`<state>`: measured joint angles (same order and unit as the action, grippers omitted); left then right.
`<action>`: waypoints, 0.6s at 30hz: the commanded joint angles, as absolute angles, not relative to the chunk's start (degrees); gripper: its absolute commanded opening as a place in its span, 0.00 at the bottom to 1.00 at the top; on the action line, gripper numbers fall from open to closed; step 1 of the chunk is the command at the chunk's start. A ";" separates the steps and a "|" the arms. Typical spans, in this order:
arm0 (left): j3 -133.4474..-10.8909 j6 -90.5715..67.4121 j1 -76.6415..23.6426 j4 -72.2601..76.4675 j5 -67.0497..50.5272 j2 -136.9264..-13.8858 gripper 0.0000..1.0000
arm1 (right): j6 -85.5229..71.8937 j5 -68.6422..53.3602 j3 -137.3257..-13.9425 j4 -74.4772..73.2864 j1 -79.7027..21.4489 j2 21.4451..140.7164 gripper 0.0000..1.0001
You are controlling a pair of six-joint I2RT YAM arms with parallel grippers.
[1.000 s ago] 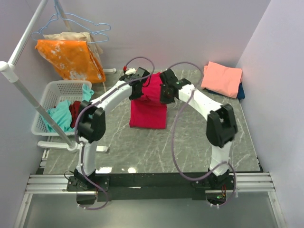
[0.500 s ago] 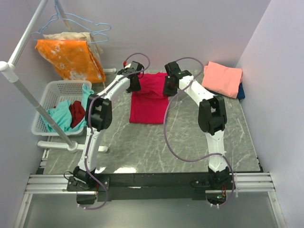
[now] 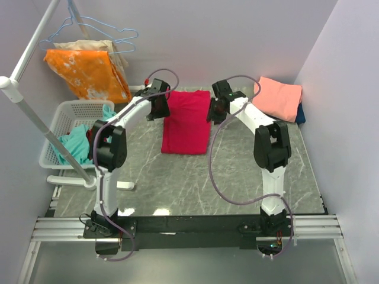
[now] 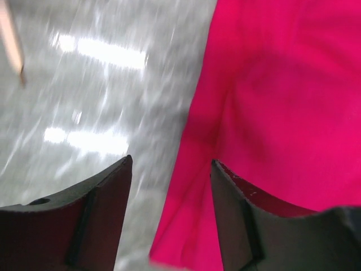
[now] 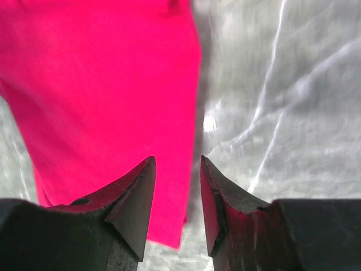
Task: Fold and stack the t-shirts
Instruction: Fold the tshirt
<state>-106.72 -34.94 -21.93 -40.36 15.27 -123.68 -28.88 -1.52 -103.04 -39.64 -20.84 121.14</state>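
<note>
Jaws parted on left gripper and right gripper, nothing held. Crimson t-shirt lies folded on table between them. Risk: fingertip snagging its edge, undoing fold; blurred wrist views leave clearance unconfirmed.

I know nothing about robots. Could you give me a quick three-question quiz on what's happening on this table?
1. True or false: the red t-shirt lies on the table between the left arm and the right arm.
2. Where is the salmon-pink t-shirt? A in the basket; B folded at the table's far right corner; C on a hanger.
3. Fill in: both arms' jaws are ___, holding nothing.
Key: 1 true; 2 B; 3 open.
</note>
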 commanded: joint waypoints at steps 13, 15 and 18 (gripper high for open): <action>-75.69 -36.82 -23.55 -33.50 -2.46 -104.50 0.52 | -28.56 -9.14 -84.82 -34.37 -26.54 108.02 0.40; -73.66 -37.18 -23.55 -30.43 -3.60 -104.33 0.53 | -29.09 -9.23 -83.50 -34.02 -27.07 107.49 0.40; -72.78 -37.62 -23.64 -27.61 -4.13 -105.03 0.53 | -29.44 -9.40 -82.44 -33.22 -27.25 107.05 0.40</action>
<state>-73.54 -36.36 -23.51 -34.76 -1.30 -106.28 -28.93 -8.84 -83.55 -35.33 -27.14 111.37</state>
